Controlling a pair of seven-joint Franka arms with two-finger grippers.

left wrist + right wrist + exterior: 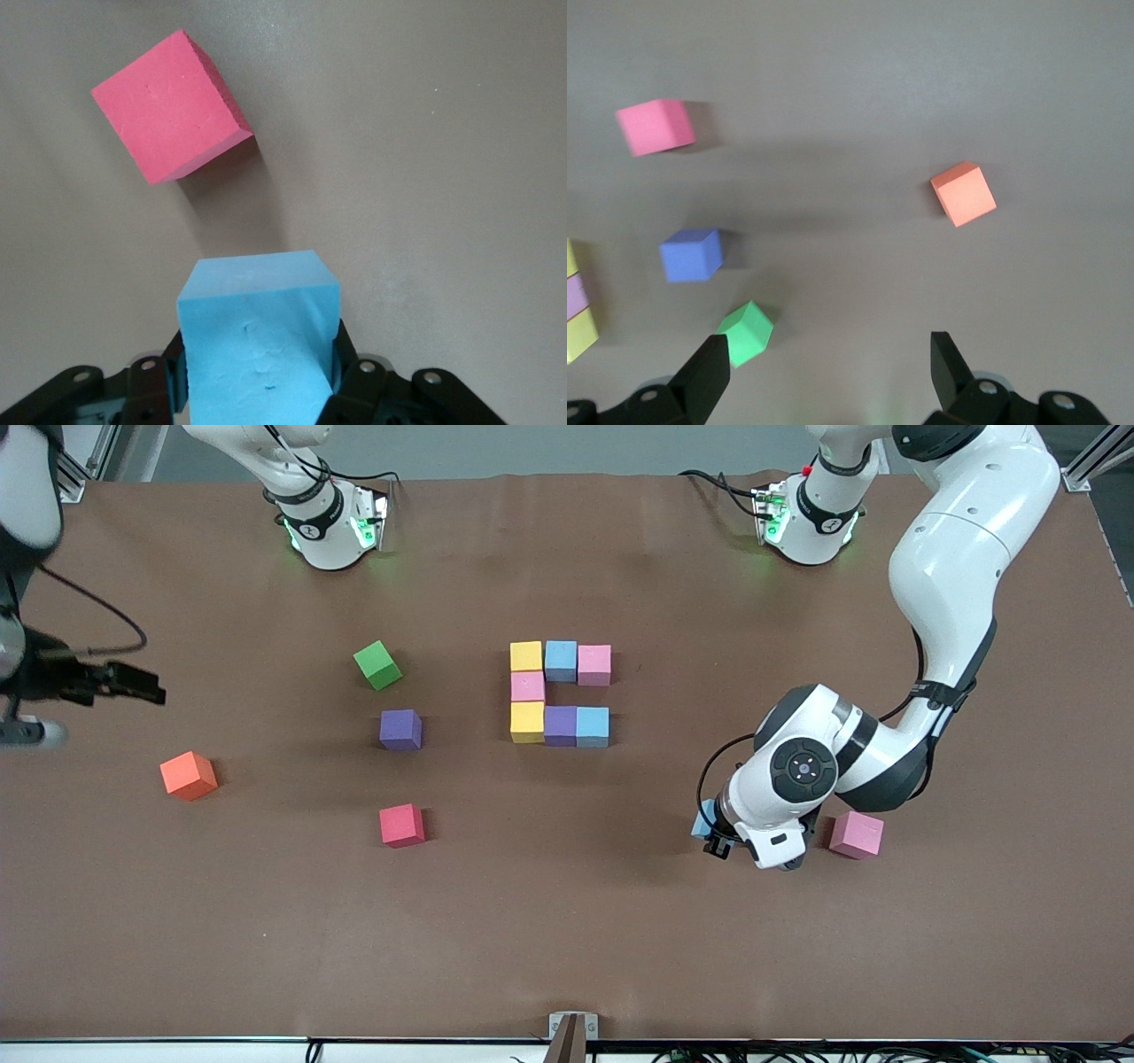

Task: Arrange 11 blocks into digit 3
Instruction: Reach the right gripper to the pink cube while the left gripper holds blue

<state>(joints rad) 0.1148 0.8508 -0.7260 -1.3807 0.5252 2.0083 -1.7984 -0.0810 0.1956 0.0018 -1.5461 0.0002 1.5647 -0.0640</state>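
Pinching the light, squashy light blue foam cube (259, 341) by opposite flat faces, the left gripper (259, 376) sits beside the pink cube (856, 834), while the right gripper (828, 372) moves wide open.

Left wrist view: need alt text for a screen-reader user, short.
The left gripper holds a light blue cube between its two fingers over the brown table. A pink cube lies loose on the table beside it, apart from the held cube and turned at an angle to it.
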